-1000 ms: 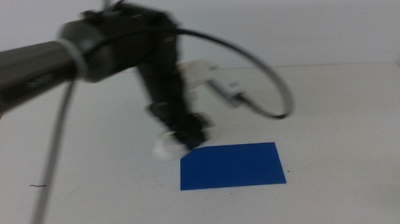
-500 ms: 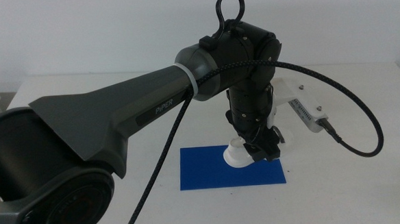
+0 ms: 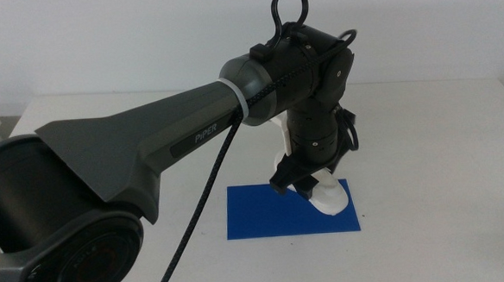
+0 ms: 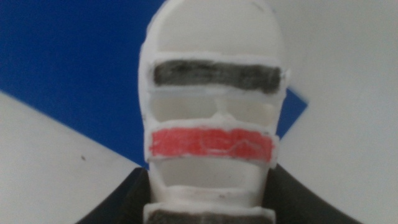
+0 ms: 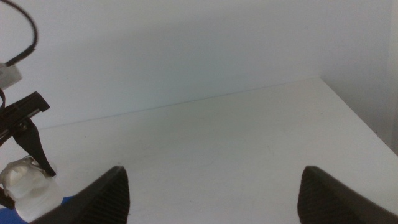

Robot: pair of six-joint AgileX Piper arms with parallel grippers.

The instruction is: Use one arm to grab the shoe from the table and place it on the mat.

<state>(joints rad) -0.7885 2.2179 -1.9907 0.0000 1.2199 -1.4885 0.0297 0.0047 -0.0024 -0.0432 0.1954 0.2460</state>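
Dark grey and glossy, the arm [image 3: 149, 159] fills the left half of the middle view and reaches to the centre of the frame, where it bends down toward the table [image 3: 442, 148]. At its end the left gripper [image 3: 299, 178] hangs just below and right of the centre, over the mat [image 3: 264, 214]. Its two dark jaws are closed on the shoe [image 3: 328, 197], one on each side of it. In the left wrist view the shoe [image 4: 211, 106] stands in the middle of the frame between the jaws, with one black strap above and the red strap below it. Behind it the blue mat [image 4: 68, 68] fills the upper left part and white table shows on the right. In the middle view the shoe is at the right part of the mat, right of the centre, and its white sole looks to be touching the mat or just above it; I cannot tell which.

Compared with half a second ago, the wrist has turned. The shoe was then at the left of the gripper, near the middle of the mat, and now it is at the right of the gripper, nearer to the mat's right edge.

At the far right, the right gripper [image 5: 214, 186] waits with its jaws wide apart and holds nothing.
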